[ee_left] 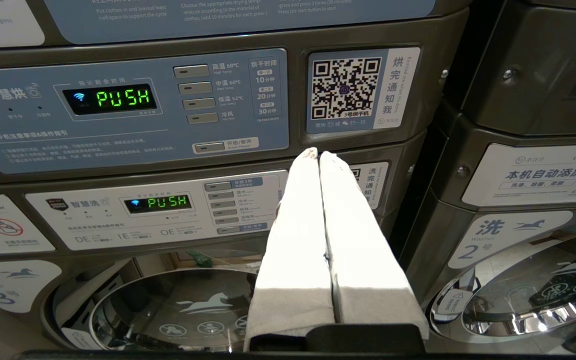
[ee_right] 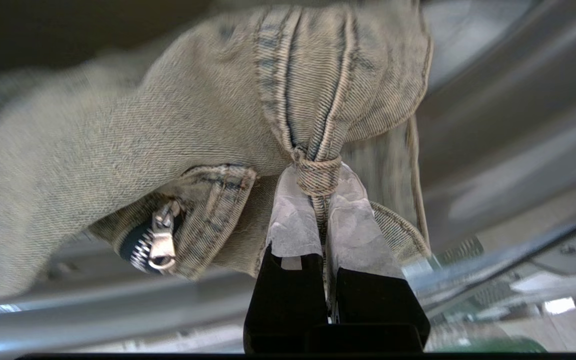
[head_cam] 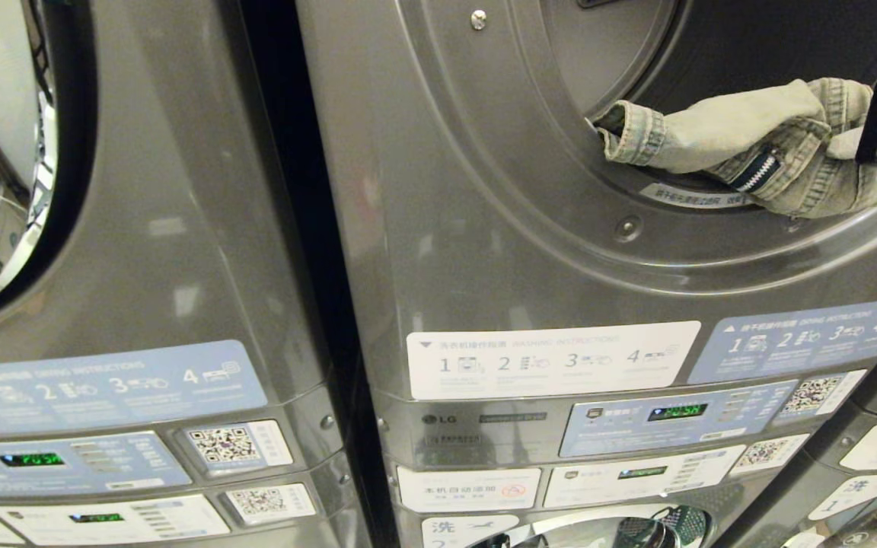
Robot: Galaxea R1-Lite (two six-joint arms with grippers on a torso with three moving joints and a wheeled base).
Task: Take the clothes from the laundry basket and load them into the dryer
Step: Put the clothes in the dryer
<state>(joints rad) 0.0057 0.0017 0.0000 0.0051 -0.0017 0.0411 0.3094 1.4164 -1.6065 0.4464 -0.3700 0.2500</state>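
A pale, washed denim garment point(head_cam: 720, 129) with a zipper lies across the lower rim of the dryer's round opening point(head_cam: 636, 228), part of it inside the dark drum and part hanging out. My right gripper point(head_cam: 838, 144) comes in from the right edge at the opening. In the right wrist view it point(ee_right: 318, 172) is shut on a bunched seam of the denim point(ee_right: 168, 110). My left gripper point(ee_left: 318, 155) is parked low in front of the control panels, shut and empty. The laundry basket is out of view.
A second stacked machine stands to the left, with its round door point(head_cam: 27, 152) at the top left. A dark gap point(head_cam: 286, 190) separates the two. Control panels with green displays point(head_cam: 674, 415) sit below the dryer opening. Under those are the washer doors point(ee_left: 178, 310).
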